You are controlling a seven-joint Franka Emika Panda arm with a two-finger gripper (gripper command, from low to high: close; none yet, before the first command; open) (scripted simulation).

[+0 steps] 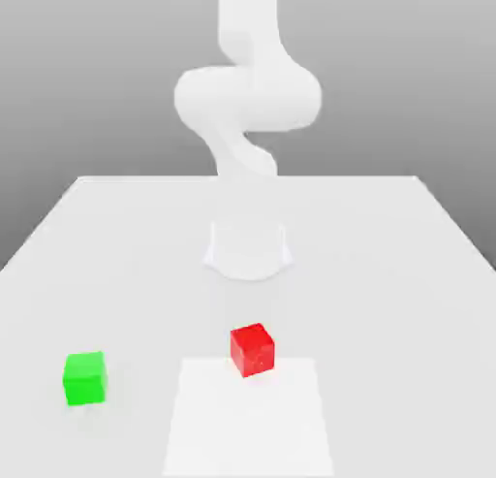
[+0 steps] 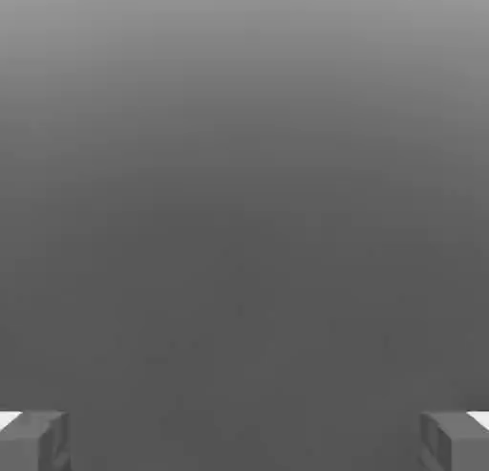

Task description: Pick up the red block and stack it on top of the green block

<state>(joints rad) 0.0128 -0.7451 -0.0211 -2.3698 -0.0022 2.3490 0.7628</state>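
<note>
We start with the gripper [image 2: 244, 440] spread wide and empty; its fingertips [image 2: 33, 440] frame bare grey. The red block [image 1: 252, 349] rests on the white table [image 1: 407, 272], well apart from the green block [image 1: 84, 377] toward the exterior view's left. We should centre over red, align with its faces, then descend squarely.

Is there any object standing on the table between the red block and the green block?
No. The table between the red block and the green block is bare; nothing visible blocks that path.
</note>
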